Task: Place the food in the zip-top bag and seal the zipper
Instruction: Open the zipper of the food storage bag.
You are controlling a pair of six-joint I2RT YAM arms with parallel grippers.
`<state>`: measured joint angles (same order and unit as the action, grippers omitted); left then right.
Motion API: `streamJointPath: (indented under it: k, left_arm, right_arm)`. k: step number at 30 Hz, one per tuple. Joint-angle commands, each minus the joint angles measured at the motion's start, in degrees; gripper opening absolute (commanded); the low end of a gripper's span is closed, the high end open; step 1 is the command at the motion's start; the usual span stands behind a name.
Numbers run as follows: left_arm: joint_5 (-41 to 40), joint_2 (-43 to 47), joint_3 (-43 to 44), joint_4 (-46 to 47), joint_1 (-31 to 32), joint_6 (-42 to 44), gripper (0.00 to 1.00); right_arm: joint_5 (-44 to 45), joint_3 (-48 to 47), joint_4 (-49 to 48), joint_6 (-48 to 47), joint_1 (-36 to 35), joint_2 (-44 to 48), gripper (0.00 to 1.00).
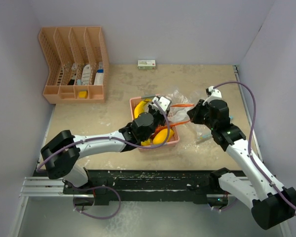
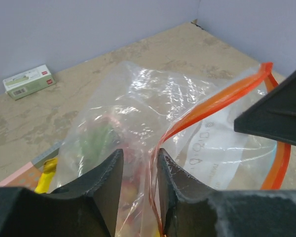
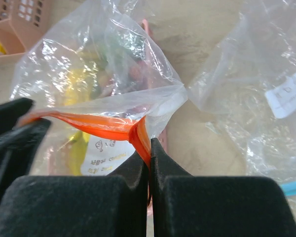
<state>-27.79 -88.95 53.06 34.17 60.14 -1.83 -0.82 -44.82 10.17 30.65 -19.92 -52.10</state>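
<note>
Zip-top bag point(image 3: 108, 64), zipper point(image 3: 96, 126) pinched in right tool point(image 3: 149, 148) — left tool point(image 2: 138, 165) astride rim

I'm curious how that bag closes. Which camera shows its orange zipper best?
The left wrist view: the orange zipper sweeps across it, close up, as a long open loop. The right wrist view also shows a long stretch, running from the left fingers to the right jaws; from the top it is just thin orange lines.
</note>
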Motion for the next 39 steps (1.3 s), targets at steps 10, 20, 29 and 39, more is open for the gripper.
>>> streamJointPath:
  k: [10,20,29,39]
  left_arm:
    - [2.84,-0.18,0.99,2.86,0.94,3.49,0.66]
    - [0.96,-3.99,1.00,3.86,2.18,5.20,0.80]
    - [-1.05,-2.76,-0.79,3.42,3.60,5.84,0.85]
    - [-10.78,-5.21,-1.82,4.13,4.37,12.89,0.52]
  right_arm:
    - [-1.84,-2.03,-1.37,-1.90,0.06,0.49,0.00]
    - [-5.93,-6.51,-0.89,-1.30,0.06,0.18,0.00]
    - [-5.74,-7.85,0.07,-0.95,0.06,-0.56,0.00]
    - [-4.55,-9.34,3.50,-1.57,0.06,0.95,0.00]
